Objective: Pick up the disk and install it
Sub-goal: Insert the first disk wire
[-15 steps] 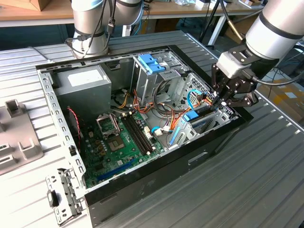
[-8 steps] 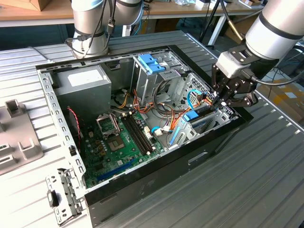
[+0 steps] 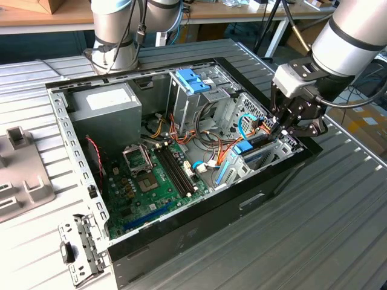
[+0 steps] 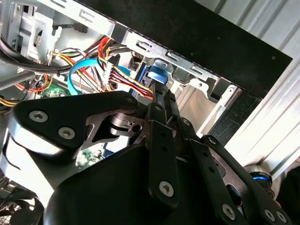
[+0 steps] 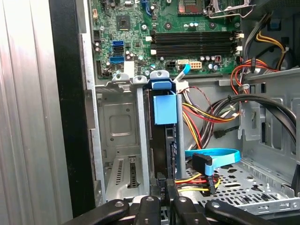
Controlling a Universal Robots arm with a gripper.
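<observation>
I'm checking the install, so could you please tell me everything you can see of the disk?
The disk stands on edge in a slot of the metal drive cage at the case's front corner. It has a dark body in a light-blue plastic frame, with a brighter blue tab toward the motherboard. The hand meets its near end, fingers close together on either side. Coloured wires run beside it.

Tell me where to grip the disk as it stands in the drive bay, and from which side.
Grip the disk by its exposed rear edge, where the gripper sits, coming in line with the slot. It stands on edge between metal bay walls, so its flat faces look blocked.
</observation>
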